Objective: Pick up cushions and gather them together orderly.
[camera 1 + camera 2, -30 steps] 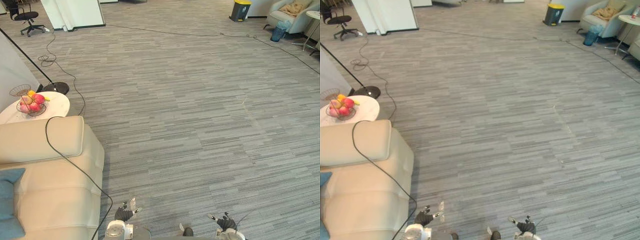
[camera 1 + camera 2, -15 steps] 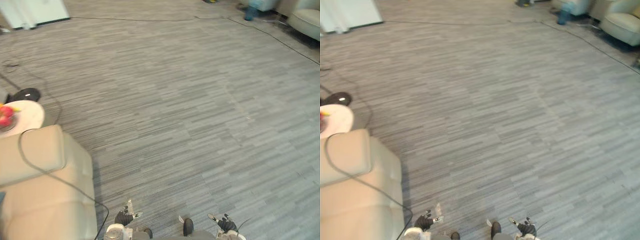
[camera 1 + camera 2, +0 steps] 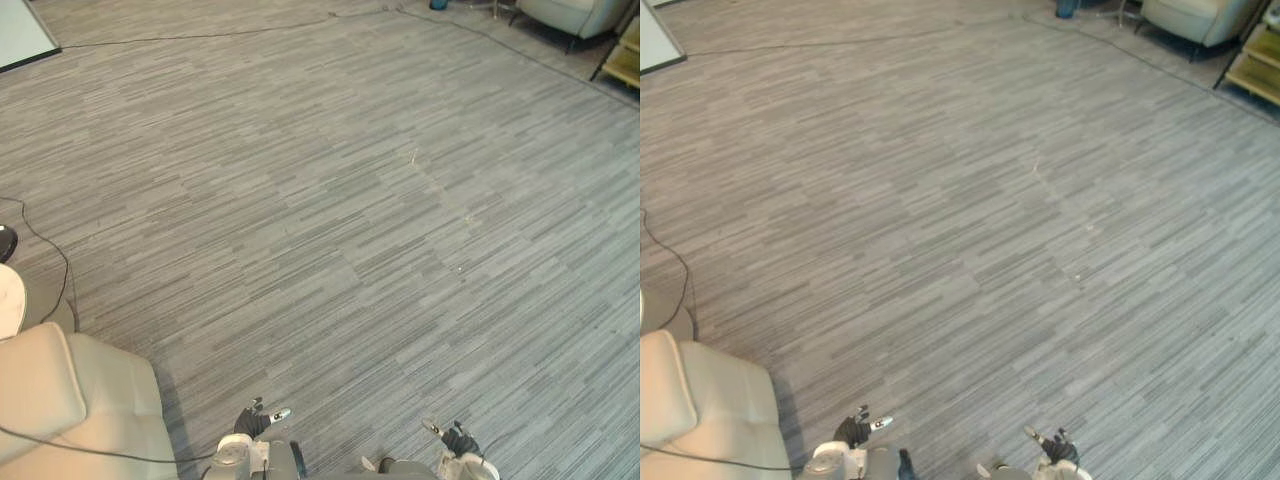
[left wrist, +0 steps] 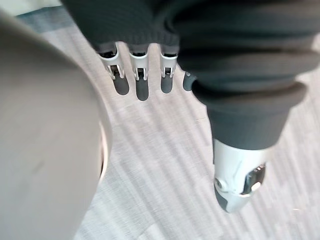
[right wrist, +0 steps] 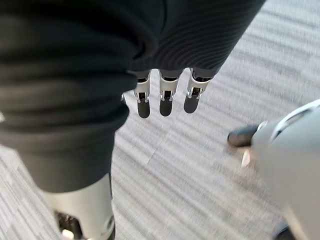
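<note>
My left hand (image 3: pixel 248 426) hangs low at the bottom of the head views, beside the cream sofa's armrest (image 3: pixel 55 405). In the left wrist view its fingers (image 4: pixel 142 80) point straight down over the grey carpet, open and holding nothing. My right hand (image 3: pixel 457 440) hangs at the bottom right over bare carpet. Its fingers (image 5: pixel 167 97) are also straight and hold nothing.
Grey striped carpet (image 3: pixel 340 200) stretches ahead. A white round side table's edge (image 3: pixel 8 300) and a black lamp base (image 3: pixel 4 240) sit at the far left. A light armchair (image 3: pixel 570 10) and a wooden shelf (image 3: pixel 625 55) stand at the far right corner.
The camera has swung to the right: the sofa and side table slid toward the left edge, and the fruit basket and blue cushion left the picture. Both hands still hang open.
</note>
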### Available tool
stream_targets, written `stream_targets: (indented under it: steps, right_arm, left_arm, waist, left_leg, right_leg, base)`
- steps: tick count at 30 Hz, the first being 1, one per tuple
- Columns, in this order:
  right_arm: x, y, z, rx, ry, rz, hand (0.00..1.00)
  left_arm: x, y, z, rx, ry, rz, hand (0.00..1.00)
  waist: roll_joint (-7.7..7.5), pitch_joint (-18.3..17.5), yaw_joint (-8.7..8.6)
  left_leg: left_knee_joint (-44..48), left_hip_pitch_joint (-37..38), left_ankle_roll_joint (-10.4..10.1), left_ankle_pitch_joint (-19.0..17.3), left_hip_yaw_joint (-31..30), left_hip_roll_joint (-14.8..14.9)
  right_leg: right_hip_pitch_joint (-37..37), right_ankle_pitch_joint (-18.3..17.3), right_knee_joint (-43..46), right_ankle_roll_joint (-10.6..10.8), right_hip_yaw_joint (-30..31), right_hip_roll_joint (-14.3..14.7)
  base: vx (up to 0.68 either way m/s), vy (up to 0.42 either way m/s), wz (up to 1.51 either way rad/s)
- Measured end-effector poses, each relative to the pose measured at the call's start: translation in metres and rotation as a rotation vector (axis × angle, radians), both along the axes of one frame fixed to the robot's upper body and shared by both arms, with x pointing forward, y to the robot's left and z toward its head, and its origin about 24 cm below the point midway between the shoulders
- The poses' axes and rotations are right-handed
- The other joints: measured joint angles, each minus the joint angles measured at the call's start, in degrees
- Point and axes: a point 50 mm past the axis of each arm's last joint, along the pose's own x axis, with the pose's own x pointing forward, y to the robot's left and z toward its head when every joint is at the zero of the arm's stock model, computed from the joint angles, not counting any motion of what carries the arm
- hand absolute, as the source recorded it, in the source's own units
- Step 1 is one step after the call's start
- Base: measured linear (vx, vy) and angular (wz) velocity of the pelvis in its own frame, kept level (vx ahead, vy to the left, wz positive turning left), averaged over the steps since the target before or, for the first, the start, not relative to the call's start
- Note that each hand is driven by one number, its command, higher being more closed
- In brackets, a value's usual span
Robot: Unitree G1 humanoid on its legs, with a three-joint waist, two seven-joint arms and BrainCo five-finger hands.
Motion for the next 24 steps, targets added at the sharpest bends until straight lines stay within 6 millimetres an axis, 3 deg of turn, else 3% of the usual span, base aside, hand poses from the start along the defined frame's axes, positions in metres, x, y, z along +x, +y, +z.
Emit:
stream_targets:
  steps: [1, 3, 4, 5, 7, 8, 9, 10, 11, 12, 14, 15, 16, 17, 18, 20, 21, 22, 24]
  right_arm:
    - [0.004, 0.003, 0.000, 0.002, -0.006, 0.010, 0.00]
    - [0.004, 0.015, -0.002, 0.029, -0.003, 0.021, 0.00]
    - [0.001, 0.019, -0.003, 0.041, 0.005, 0.019, 0.00]
    - [-0.001, 0.020, -0.004, 0.045, 0.007, 0.017, 0.00]
    - [0.001, 0.021, -0.003, 0.044, -0.002, 0.021, 0.00]
    - [0.005, 0.023, -0.002, 0.043, -0.010, 0.044, 0.00]
    - [0.011, 0.026, 0.000, 0.041, -0.018, 0.078, 0.00]
    - [0.011, 0.026, 0.000, 0.039, -0.018, 0.090, 0.00]
    - [0.016, 0.029, 0.001, 0.032, -0.026, 0.121, 0.00]
    - [0.022, 0.029, 0.004, 0.025, -0.042, 0.139, 0.00]
    - [0.031, 0.026, 0.008, 0.006, -0.066, 0.158, 0.00]
    - [0.031, 0.023, 0.009, -0.003, -0.072, 0.157, 0.00]
    - [0.029, 0.022, 0.008, -0.003, -0.066, 0.155, 0.00]
    - [0.018, 0.019, 0.004, -0.007, -0.040, 0.148, 0.00]
    - [0.016, 0.012, 0.004, -0.023, -0.030, 0.145, 0.00]
    - [0.011, 0.006, 0.003, -0.031, -0.012, 0.133, 0.00]
    - [0.006, 0.000, 0.002, -0.037, 0.000, 0.110, 0.00]
    - [0.005, 0.002, 0.001, -0.033, 0.005, 0.111, 0.00]
    - [0.000, 0.005, -0.001, -0.025, 0.019, 0.113, 0.00]
  left_arm:
    - [0.001, 0.003, 0.001, 0.005, 0.000, 0.006, 0.00]
    - [0.001, 0.010, 0.001, 0.022, 0.002, 0.006, 0.00]
    - [0.003, 0.014, 0.002, 0.024, -0.004, 0.023, 0.00]
    - [0.001, 0.014, 0.001, 0.021, 0.004, 0.035, 0.00]
    - [-0.003, 0.015, -0.001, 0.024, 0.023, 0.029, 0.00]
    - [-0.007, 0.016, -0.002, 0.036, 0.046, 0.013, 0.00]
    - [-0.009, 0.017, -0.003, 0.044, 0.060, -0.002, 0.00]
    - [-0.009, 0.017, -0.003, 0.045, 0.063, -0.006, 0.00]
    - [-0.008, 0.015, -0.003, 0.047, 0.063, -0.022, 0.00]
    - [-0.004, 0.013, -0.002, 0.044, 0.055, -0.036, 0.00]
    - [-0.004, 0.009, -0.003, 0.033, 0.056, -0.037, 0.00]
    - [-0.004, 0.007, -0.003, 0.035, 0.058, -0.054, 0.00]
    - [-0.004, 0.007, -0.003, 0.038, 0.059, -0.058, 0.00]
    - [-0.007, 0.007, -0.004, 0.040, 0.071, -0.062, 0.00]
    - [-0.006, 0.000, -0.005, 0.022, 0.074, -0.066, 0.00]
    - [0.006, -0.013, -0.002, 0.006, 0.040, -0.104, 0.00]
    - [0.008, -0.020, -0.002, -0.007, 0.033, -0.113, 0.00]
    - [0.008, -0.021, -0.002, -0.012, 0.033, -0.106, 0.00]
    - [0.004, -0.020, -0.003, -0.020, 0.042, -0.078, 0.00]
  waist:
    - [-0.64, 0.1, 0.14]
    - [-1.60, 0.5, -0.03]
    - [-1.94, 0.8, 0.87]
    - [-2.10, 0.9, 1.91]
    - [-2.08, 0.9, 2.12]
    - [-2.07, 0.8, 1.76]
    - [-2.44, 0.5, 1.55]
    - [-2.42, 0.5, 1.47]
    - [-2.20, 0.5, 1.13]
    - [-1.79, 0.7, 0.36]
    - [-0.55, 1.4, -0.34]
    - [-0.50, 1.4, -0.53]
    - [-0.86, 1.2, -0.51]
    - [-1.73, 0.6, -0.65]
    - [0.12, 0.6, -0.39]
    - [1.71, 0.2, -1.30]
    - [2.88, 0.1, -1.64]
    - [2.94, 0.2, -1.55]
    - [2.73, 0.6, -0.34]
  left_leg:
    - [-0.1, 0.3, 0.3, 3.4, 1.1, -1.1]
    - [2.9, -0.3, 1.3, -0.2, 1.3, -1.7]
    - [6.0, 0.3, 1.8, -3.1, 2.8, -1.2]
    - [6.2, 3.4, 2.5, -4.8, 5.4, -0.4]
    - [5.3, 7.5, 3.1, -5.9, 8.4, 0.0]
    - [3.7, 11.1, 3.6, -6.8, 10.8, 0.2]
    - [1.2, 14.7, 3.5, -7.0, 12.7, 0.2]
    - [0.2, 15.9, 3.5, -7.0, 13.1, 0.4]
    - [-2.1, 18.3, 3.5, -6.9, 14.1, 1.0]
    - [-4.2, 20.5, 3.3, -6.8, 15.6, 2.0]
    - [-7.1, 23.6, 2.7, -6.5, 17.2, 3.6]
    - [-8.6, 25.7, 1.7, -6.0, 18.2, 3.9]
    - [-8.7, 26.4, 1.6, -6.0, 18.3, 3.8]
    - [-8.3, 28.3, 0.1, -6.7, 17.5, 3.0]
    - [-7.8, 28.8, -0.3, -7.0, 16.9, 4.5]
    - [-2.4, 26.8, -2.5, -2.6, 13.8, 5.4]
    - [11.1, 22.5, -3.0, 2.5, 10.9, 7.8]
    - [15.3, 21.0, -3.0, 4.0, 10.0, 8.5]
    - [33.5, 13.9, -1.6, -0.2, 7.1, 10.3]
  right_leg:
    - [0.6, -0.3, -1.3, 2.2, 1.7, -1.2]
    - [0.2, 1.0, -0.1, 1.7, 1.5, -1.4]
    - [-0.4, 0.9, 3.4, 2.1, 2.7, -1.8]
    - [-3.3, 0.7, 11.1, 2.2, 4.9, -2.5]
    - [-7.6, 1.6, 22.0, 2.0, 5.8, -3.5]
    - [-11.5, 1.0, 31.7, 2.7, 4.1, -4.4]
    - [-14.6, -1.5, 37.7, 1.6, -1.6, -5.3]
    - [-15.3, -2.4, 38.7, 0.8, -4.0, -5.3]
    - [-17.6, -4.3, 39.4, -1.4, -10.6, -4.6]
    - [-20.2, -5.6, 37.5, -3.4, -15.6, -3.1]
    - [-23.3, -5.7, 31.6, -4.6, -19.1, 0.4]
    - [-25.3, -2.2, 23.0, -6.2, -21.4, 3.7]
    - [-25.3, 0.2, 19.0, -7.3, -21.6, 4.7]
    - [-24.3, 8.4, 11.9, -14.5, -21.0, 6.4]
    - [-23.8, 8.6, 12.6, -14.2, -21.8, 7.3]
    - [-22.5, 5.3, 12.3, -13.0, -21.4, 8.3]
    - [-17.7, 4.5, 8.4, -12.6, -20.5, 10.5]
    - [-16.1, 4.4, 7.2, -12.6, -20.0, 11.1]
    - [-7.8, 3.6, 2.5, -12.1, -17.4, 13.2]
  base:
    - [0.27, 0.283, -0.41]
    - [0.32, 0.297, -0.40]
    - [0.33, 0.274, -0.83]
    - [0.43, 0.312, -1.06]
    - [0.34, 0.168, -0.82]
    - [0.37, 0.074, -0.74]
    - [0.45, 0.074, -0.69]
    - [0.39, 0.009, -0.61]
    - [0.40, -0.020, -0.53]
    - [0.32, -0.020, -0.52]
    - [0.44, -0.057, -0.52]
    - [0.56, -0.082, -0.50]
    - [0.52, -0.096, -0.33]
    - [0.45, -0.076, -0.25]
    - [0.54, -0.069, -0.23]
    - [0.59, -0.112, -0.19]
    - [0.48, -0.130, -0.17]
    - [0.44, -0.087, -0.27]
    - [0.34, -0.030, -0.50]
